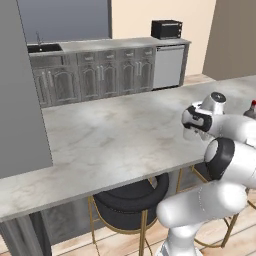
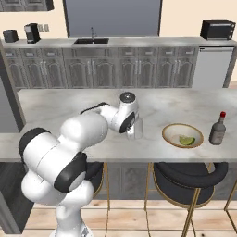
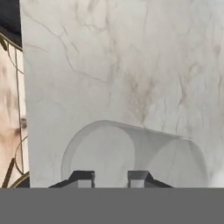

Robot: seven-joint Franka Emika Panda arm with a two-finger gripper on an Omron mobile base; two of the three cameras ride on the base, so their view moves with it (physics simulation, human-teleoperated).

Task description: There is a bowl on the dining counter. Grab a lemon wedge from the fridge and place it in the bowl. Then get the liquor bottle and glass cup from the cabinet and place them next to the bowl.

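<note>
On the marble dining counter (image 2: 65, 111) my gripper (image 2: 134, 124) points down, shut on the clear glass cup (image 2: 135, 130), whose base is at or just above the top. In the hand view the faint cup (image 3: 140, 153) stretches away from the two fingertips (image 3: 83, 178), with the gripper (image 3: 110, 178) closed around its near part. To the right stands the bowl (image 2: 172, 131) holding the lemon wedge (image 2: 187, 140). Beyond that is the liquor bottle (image 2: 218, 128) with a red cap. From the left base the gripper (image 1: 191, 131) and the bottle (image 1: 251, 108) sit at the right edge.
Black round stools (image 2: 190, 178) with gold legs stand under the counter's near edge. Across the aisle runs a grey worktop with a sink (image 2: 91, 41), a dishwasher (image 2: 211, 67), a black toaster oven (image 2: 217, 29) and a coffee machine (image 2: 31, 32). A dark panel (image 1: 20, 90) rises at the left.
</note>
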